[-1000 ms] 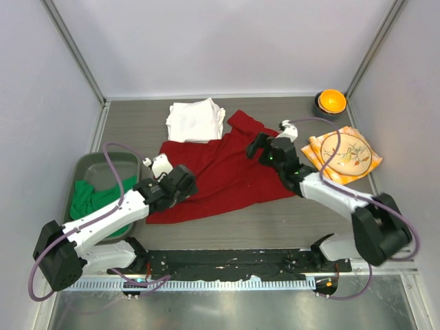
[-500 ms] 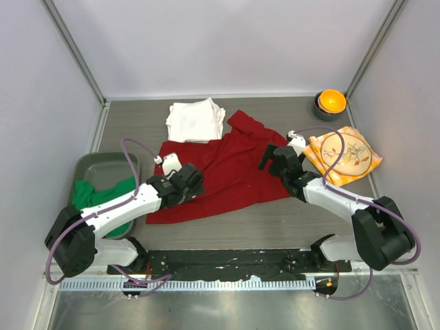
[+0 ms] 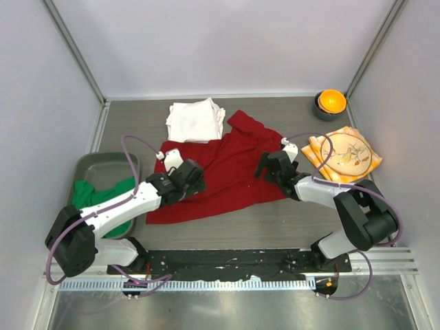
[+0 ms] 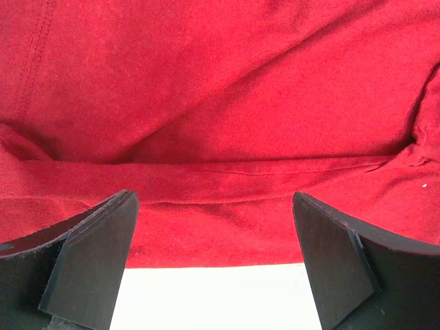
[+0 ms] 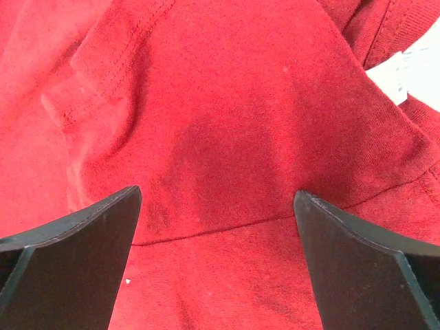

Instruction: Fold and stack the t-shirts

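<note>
The grey bench (image 3: pixel 289 220) carries a red t-shirt (image 3: pixel 227 175) spread rumpled at its middle and a folded white t-shirt (image 3: pixel 194 120) just beyond it. A grey tray (image 3: pixel 103 158) sits at the left, an orange patterned cloth (image 3: pixel 344 155) at the right, and a dark bowl (image 3: pixel 330 103) in the far right corner.

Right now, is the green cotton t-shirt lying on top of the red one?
No, the green cotton t-shirt sits bunched in the grey tray at the left, apart from the spread-out bright red cotton t-shirt.
</note>
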Motion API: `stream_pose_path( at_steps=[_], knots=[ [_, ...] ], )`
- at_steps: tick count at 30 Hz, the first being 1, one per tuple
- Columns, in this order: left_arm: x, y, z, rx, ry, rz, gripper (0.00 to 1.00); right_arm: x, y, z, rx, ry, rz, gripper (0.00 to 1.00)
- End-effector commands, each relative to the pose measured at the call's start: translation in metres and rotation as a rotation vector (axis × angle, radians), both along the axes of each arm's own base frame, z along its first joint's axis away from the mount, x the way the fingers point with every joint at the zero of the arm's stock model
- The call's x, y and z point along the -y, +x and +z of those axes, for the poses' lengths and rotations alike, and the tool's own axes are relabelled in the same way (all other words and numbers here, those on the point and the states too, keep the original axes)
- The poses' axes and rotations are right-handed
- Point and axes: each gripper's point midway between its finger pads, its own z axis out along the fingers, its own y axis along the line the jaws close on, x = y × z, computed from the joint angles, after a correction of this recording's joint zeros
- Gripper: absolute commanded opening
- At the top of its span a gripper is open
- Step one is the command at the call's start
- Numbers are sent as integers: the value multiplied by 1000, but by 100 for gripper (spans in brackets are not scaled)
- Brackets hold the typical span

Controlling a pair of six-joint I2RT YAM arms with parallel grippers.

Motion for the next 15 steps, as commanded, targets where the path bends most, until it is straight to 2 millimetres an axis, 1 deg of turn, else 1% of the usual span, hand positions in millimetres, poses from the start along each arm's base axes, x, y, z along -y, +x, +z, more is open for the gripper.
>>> stream_pose_path(
  at_steps=[1, 2, 4, 5, 7, 8, 10, 11, 13, 14, 15],
  knots=[
    [-4, 4, 10, 40, -25, 8, 100, 8, -10, -11, -33, 16, -50, 100],
    [-6, 3, 8, 36, -22, 9, 100, 17, -19, -19, -66, -14, -70, 100],
    [-8, 3, 11, 42, -30, 14, 100, 26, -28, -23, -101, -38, -106, 99],
    [-9, 2, 11, 44, -28, 14, 100, 34, -43, -31, -168, -74, -133, 98],
    [-11, 2, 14, 49, -32, 19, 100, 47, -56, -36, -209, -145, -180, 98],
    [-11, 3, 16, 55, -34, 19, 100, 50, -68, -38, -259, -152, -205, 98],
    [-12, 2, 19, 59, -33, 20, 100, 54, -76, -32, -270, -190, -238, 97],
    [-12, 2, 20, 64, -34, 20, 100, 61, -85, -32, -300, -226, -252, 97],
    [-14, 1, 22, 67, -31, 20, 100, 68, -93, -29, -307, -239, -286, 98],
    [-15, 1, 21, 64, -27, 20, 100, 74, -104, -33, -337, -260, -293, 98],
    [-15, 0, 20, 62, -27, 19, 100, 77, -109, -33, -339, -254, -311, 98]
  ],
)
